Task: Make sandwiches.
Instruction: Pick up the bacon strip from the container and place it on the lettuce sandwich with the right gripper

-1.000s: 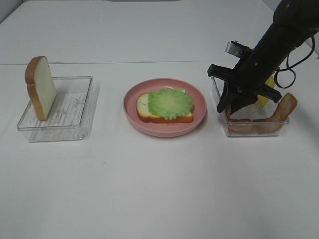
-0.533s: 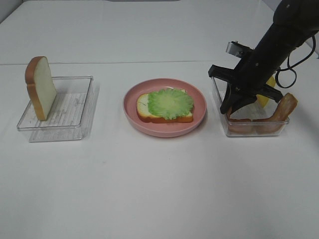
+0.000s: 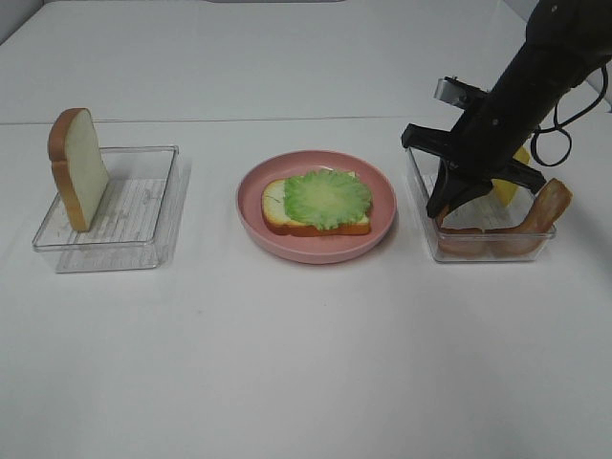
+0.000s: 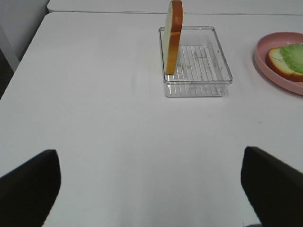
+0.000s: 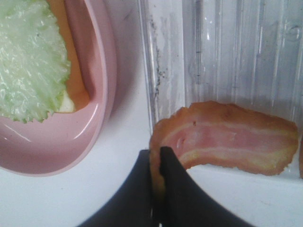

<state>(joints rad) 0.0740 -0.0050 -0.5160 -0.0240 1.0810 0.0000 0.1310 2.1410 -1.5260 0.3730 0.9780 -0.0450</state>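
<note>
One bread slice (image 3: 275,205) lies on the pink plate (image 3: 382,196) with a green lettuce leaf (image 3: 327,197) on top; both also show in the right wrist view, lettuce leaf (image 5: 28,61) over plate (image 5: 90,118). A second bread slice (image 3: 78,170) stands upright in the left clear tray (image 3: 143,206). My right gripper (image 3: 443,211) reaches down into the right tray (image 3: 483,251), shut on the end of a bacon strip (image 5: 227,139). Another bacon strip (image 3: 548,204) leans on the tray's right wall, with yellow cheese (image 3: 505,190) behind the arm. My left gripper (image 4: 151,189) hangs open over bare table.
The three containers stand in a row across the white table (image 3: 306,354). The left tray (image 4: 196,71) with its upright slice (image 4: 173,35) lies ahead of the left gripper. A table edge (image 4: 28,52) runs along the far left.
My right gripper's fingers have drawn together onto the bacon strip in the right tray, and the arm has shifted slightly. The left arm, plate and bread have not moved.
</note>
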